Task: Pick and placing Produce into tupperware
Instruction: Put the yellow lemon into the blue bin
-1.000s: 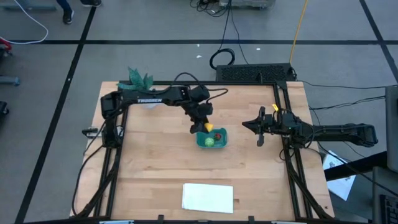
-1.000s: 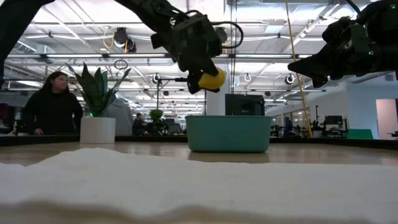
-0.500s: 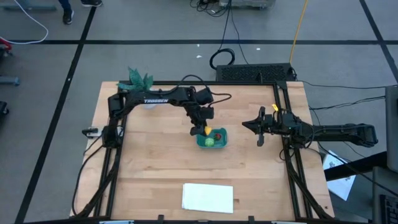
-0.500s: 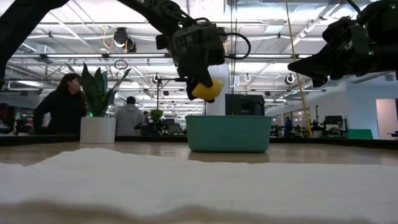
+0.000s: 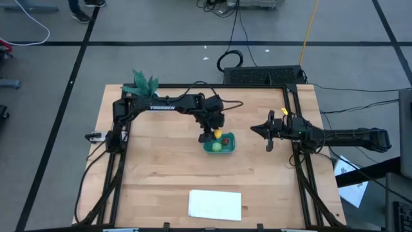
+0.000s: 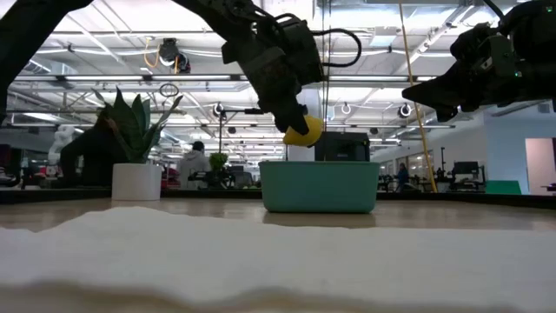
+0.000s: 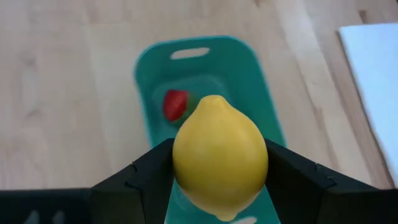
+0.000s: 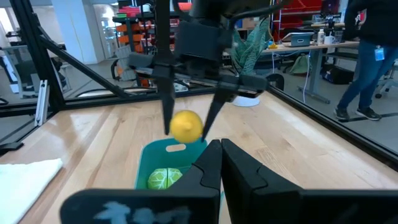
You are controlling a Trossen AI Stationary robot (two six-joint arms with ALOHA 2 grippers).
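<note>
The teal tub (image 5: 229,149) stands near the table's middle; its side wall (image 6: 319,187) faces the low view. A round green piece (image 5: 217,147) and a small red piece (image 7: 175,104) lie inside it. My left gripper (image 5: 210,134) hangs over the tub's far end, holding the yellow lemon (image 6: 302,132), which is a little above the rim. The right wrist view shows the lemon (image 8: 186,126) above the green piece (image 8: 163,179). My right gripper (image 5: 256,131) waits to the right of the tub, raised, with its fingers (image 8: 208,163) shut. My left gripper pinches the lemon (image 7: 219,155) between its two fingers (image 7: 146,171), one on each side of its middle. The fingers (image 8: 166,102) come from above, pointing down at a slight slant. The lemon is lifted clear, above the tub's far end.
A green plant in a white pot (image 5: 145,85) stands at the far left corner. A flat white sheet (image 5: 215,204) lies by the near edge, and bare wood lies between it and the tub. People move in the room behind the table (image 6: 87,152).
My left gripper has carried the lemon down toward the tub and slightly toward the table's right, tipping as the arm reached out. It still holds the lemon. The tub and the pieces in it have not moved.
</note>
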